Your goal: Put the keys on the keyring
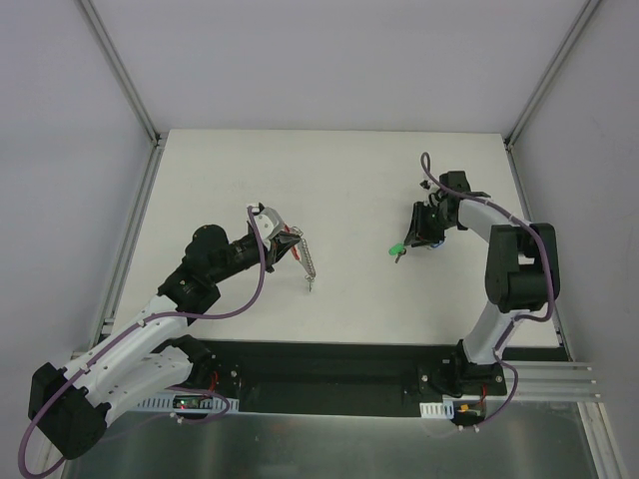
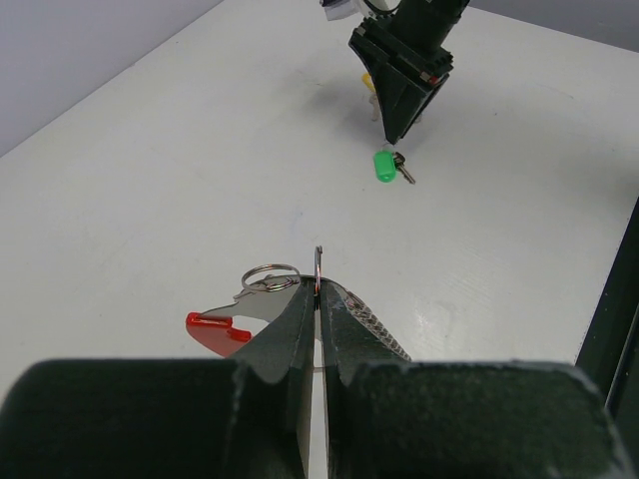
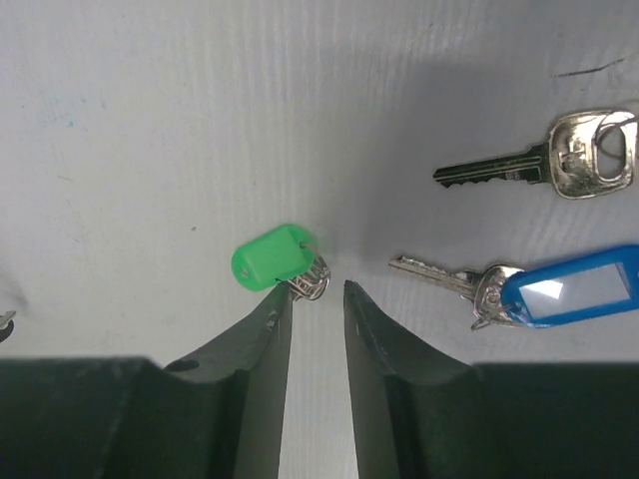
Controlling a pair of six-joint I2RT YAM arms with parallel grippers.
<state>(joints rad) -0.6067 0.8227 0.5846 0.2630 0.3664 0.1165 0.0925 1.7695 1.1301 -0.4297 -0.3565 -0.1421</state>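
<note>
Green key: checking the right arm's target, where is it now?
Top view: the green key lies on the right half of the table, just left of the right gripper, the blue-tagged key under the gripper.

A flat white table top (image 1: 329,180) — pale grey walls (image 1: 329,60) around it, and a black strip (image 1: 329,369), maybe metal, along the near edge.

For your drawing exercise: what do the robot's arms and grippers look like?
The left arm and right arm have white links and black joints, with a purple cable along each. The left gripper and right gripper are dark and taper to narrow tips.
</note>
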